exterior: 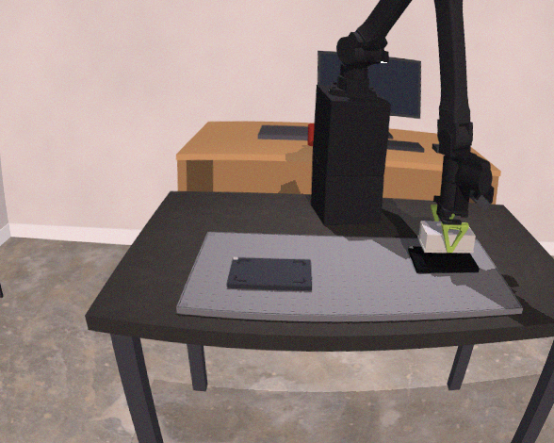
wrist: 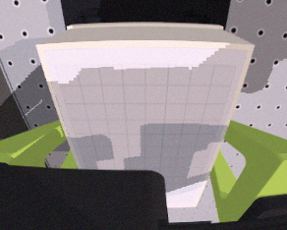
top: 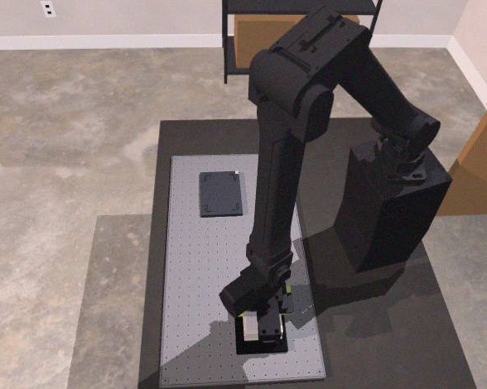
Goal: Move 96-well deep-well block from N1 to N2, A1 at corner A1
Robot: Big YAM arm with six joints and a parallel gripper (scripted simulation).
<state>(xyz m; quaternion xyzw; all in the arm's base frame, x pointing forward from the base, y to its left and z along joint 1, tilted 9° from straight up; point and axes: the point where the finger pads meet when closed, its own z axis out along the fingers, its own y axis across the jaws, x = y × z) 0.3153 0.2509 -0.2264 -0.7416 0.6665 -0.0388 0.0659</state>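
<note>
While the arm is reaching toward the lower centre of the top view, the gripper [top: 263, 320] is clamping the deep-well block [top: 250, 327] over nest N1 [top: 240, 348]. At the exterior view's right, the block [exterior: 431, 237] is hanging just above N1 [exterior: 458, 263], with nest N2 [exterior: 269, 273] lying left of centre. Filling the wrist view, the block [wrist: 143, 93] is sitting between green fingers.

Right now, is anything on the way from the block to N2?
Nothing visible. The tool holds the block just above N1; only bare breadboard lies before N2, which is unoccupied.

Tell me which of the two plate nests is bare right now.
The lighter grey nest near the breadboard's other end, away from the gripper. The black nest lies directly under the white block the gripper clamps.
</note>
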